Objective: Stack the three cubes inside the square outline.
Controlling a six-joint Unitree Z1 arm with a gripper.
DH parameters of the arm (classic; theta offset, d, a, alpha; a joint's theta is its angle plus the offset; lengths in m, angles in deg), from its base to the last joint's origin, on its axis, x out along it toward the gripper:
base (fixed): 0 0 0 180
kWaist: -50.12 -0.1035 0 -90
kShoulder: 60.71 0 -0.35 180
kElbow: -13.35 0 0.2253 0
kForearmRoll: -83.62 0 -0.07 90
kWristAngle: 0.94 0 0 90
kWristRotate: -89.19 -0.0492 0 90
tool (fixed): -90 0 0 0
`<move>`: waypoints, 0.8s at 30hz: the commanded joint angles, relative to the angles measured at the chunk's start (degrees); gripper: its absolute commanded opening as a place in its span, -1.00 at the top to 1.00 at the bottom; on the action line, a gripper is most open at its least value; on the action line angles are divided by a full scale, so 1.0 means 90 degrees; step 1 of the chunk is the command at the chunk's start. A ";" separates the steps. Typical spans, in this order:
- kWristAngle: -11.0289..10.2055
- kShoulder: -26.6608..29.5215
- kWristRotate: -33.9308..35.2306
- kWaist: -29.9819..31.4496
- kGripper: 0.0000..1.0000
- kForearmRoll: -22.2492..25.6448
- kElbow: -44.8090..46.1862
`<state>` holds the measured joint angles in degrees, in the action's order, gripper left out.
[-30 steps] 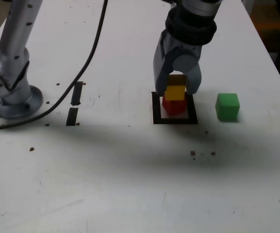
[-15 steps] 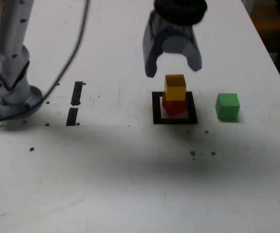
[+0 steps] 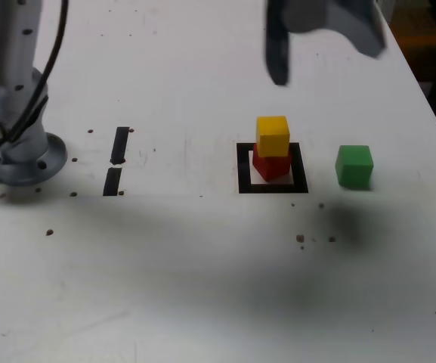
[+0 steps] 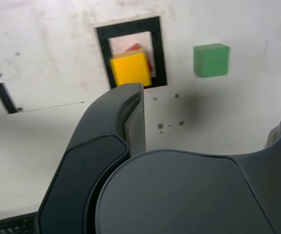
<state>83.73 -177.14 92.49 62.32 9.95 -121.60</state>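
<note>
Your table (image 3: pixel 202 287) is the white field here; the gripper (image 3: pixel 323 34) hangs high above the square outline (image 3: pixel 272 185), jaws spread and empty. Inside the outline — yellow cube (image 3: pixel 273 134) atop red cube (image 3: pixel 270 163) (slightly skewed). The green cube (image 3: pixel 354 166) sits outside it, toward the exterior view's right.

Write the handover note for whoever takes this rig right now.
Tool: open, empty, raised above the table.
Yellow cube sits on the red cube inside the square outline.
Green cube lies alone on the table, to the exterior view's right of the outline.
Done: two cubes stacked.
Left: pick up the green cube and set it on the yellow one.
</note>
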 commanded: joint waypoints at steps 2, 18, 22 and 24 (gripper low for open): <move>0.0114 -0.0494 -0.0071 0.0021 -0.99 0.0062 -0.0379; 0.0573 -0.2213 -0.0502 -0.0497 -0.92 0.0118 -0.0850; 0.0553 -0.2504 -0.0552 -0.0505 -0.81 0.0137 -0.1181; 0.0450 -0.2597 -0.0560 -0.0505 -0.64 0.0177 -0.1337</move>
<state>88.29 -200.01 87.53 57.89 10.66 -132.84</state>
